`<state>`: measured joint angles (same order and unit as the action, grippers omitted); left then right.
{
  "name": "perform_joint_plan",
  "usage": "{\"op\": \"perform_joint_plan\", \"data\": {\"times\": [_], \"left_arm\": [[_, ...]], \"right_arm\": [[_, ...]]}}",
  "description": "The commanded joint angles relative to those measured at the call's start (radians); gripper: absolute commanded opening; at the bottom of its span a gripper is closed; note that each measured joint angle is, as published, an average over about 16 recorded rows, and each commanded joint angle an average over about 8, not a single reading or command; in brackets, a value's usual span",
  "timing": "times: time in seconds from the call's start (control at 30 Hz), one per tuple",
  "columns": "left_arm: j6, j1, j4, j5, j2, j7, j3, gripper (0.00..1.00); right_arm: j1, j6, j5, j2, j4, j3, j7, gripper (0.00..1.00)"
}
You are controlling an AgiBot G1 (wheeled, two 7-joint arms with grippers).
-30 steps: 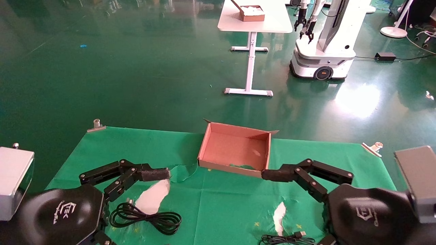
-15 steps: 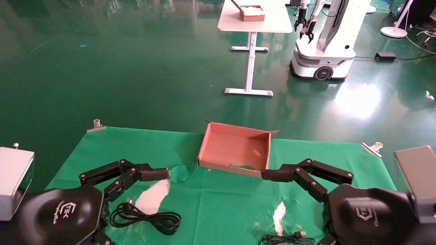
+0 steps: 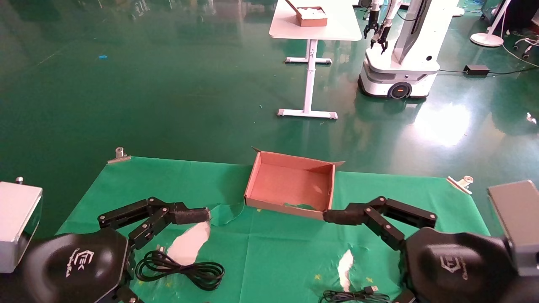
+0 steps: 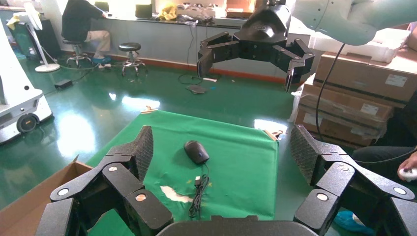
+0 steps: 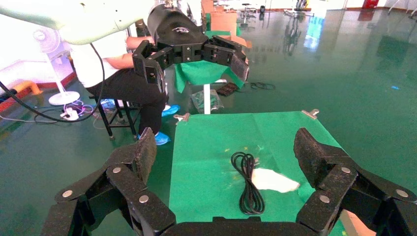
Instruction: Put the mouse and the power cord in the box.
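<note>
Rubbery, floppy power cord (image 3: 180, 269) lies coiled by the counter's near-left corner; grasp its bundled middle. Both the left hand (image 4: 223, 150) and right hand (image 5: 225, 147) gape wide, empty.

The box (image 3: 290, 184) sits open-topped at the far middle of the green cloth (image 3: 269, 248), nothing in it, so there's room to come in from above. The left gripper (image 3: 191, 215) and right gripper (image 3: 337, 216) both hang spread wide, one by each front corner of the box, with bare cloth between them. The power cord (image 3: 181, 269) lies close under the left one, and the mouse (image 4: 196, 151) with its thin cable sits in open cloth, nothing crowding it.
</note>
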<state>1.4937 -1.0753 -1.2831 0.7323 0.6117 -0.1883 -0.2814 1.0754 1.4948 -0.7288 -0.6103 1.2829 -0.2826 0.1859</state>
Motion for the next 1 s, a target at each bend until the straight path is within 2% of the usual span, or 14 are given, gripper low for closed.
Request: {"op": "perform_joint_plan", "data": {"times": [0.03,0.57,0.7,0.83,1.0], "left_arm": [[0.000,0.000,0.000,0.000,0.000,0.000,0.000,1.00],[0.000,0.001,0.000,0.002,-0.001,0.000,-0.001,1.00],[-0.002,0.001,-0.004,0.037,-0.009,-0.002,-0.014,1.00],[-0.009,-0.034,-0.032,0.194,-0.024,-0.030,-0.074,1.00],[-0.006,-0.163,-0.059,0.543,0.004,-0.100,-0.207,1.00]], "right_arm": [[0.000,0.000,0.000,0.000,0.000,0.000,0.000,1.00],[0.000,0.000,0.000,0.000,0.000,0.000,0.000,1.00],[0.000,0.000,-0.029,0.008,0.008,-0.006,-0.012,1.00],[0.011,-0.017,-0.166,0.023,0.036,-0.042,-0.050,1.00],[0.040,-0.061,-0.364,0.023,0.056,-0.099,-0.070,1.00]]}}
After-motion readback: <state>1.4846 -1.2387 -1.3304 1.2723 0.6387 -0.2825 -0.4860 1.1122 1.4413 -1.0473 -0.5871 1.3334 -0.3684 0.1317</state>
